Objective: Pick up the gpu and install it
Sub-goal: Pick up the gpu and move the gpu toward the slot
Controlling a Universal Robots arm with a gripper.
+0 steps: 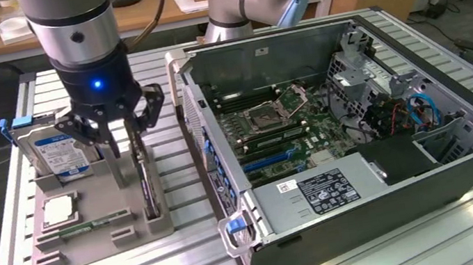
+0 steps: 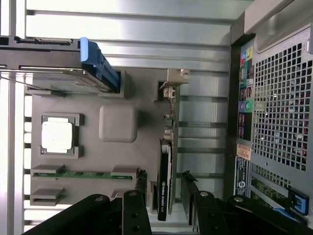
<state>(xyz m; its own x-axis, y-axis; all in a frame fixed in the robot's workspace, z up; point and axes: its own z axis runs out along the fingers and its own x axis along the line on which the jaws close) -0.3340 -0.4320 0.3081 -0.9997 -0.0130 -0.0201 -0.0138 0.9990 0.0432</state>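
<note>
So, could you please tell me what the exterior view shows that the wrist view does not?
Exterior view: the inside of the open case, with the motherboard, processor socket and labelled power supply. Wrist view: the case's rear panel with coloured ports and a vent grille. Both: the grey tray, hard drive, processor chip, and the gpu standing on edge between the open gripper's fingers.
</note>
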